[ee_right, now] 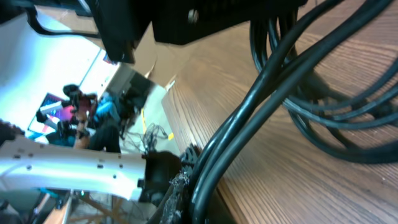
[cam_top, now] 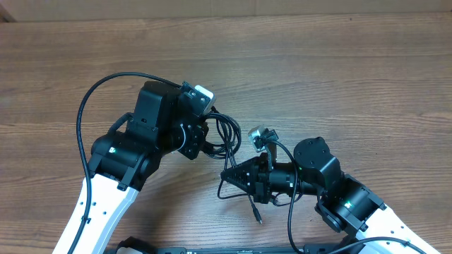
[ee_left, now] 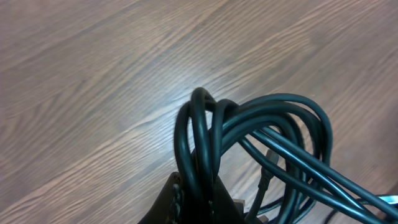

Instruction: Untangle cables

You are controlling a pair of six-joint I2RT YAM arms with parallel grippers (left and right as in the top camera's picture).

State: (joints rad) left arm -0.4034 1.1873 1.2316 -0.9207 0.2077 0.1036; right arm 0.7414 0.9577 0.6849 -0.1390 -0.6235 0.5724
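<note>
The cables [cam_top: 226, 137] are thin black cords bunched in loops between my two grippers, above the wooden table. My left gripper [cam_top: 205, 137] is shut on several strands; in the left wrist view the loops [ee_left: 249, 137] rise out of its jaws [ee_left: 202, 199] and fan to the right. My right gripper [cam_top: 229, 174] is shut on three strands, which run up from its jaws [ee_right: 205, 186] to the loops [ee_right: 323, 99] in the right wrist view. A loose end with a small plug [cam_top: 256, 214] hangs below the right gripper in the air above the table.
The wooden table [cam_top: 318, 63] spreads all round. A thicker black cable [cam_top: 88, 106] arcs from the left arm. The right arm's own cable [cam_top: 289, 212] curves beside its wrist. The left arm's body [ee_right: 186, 18] looms over the right wrist view.
</note>
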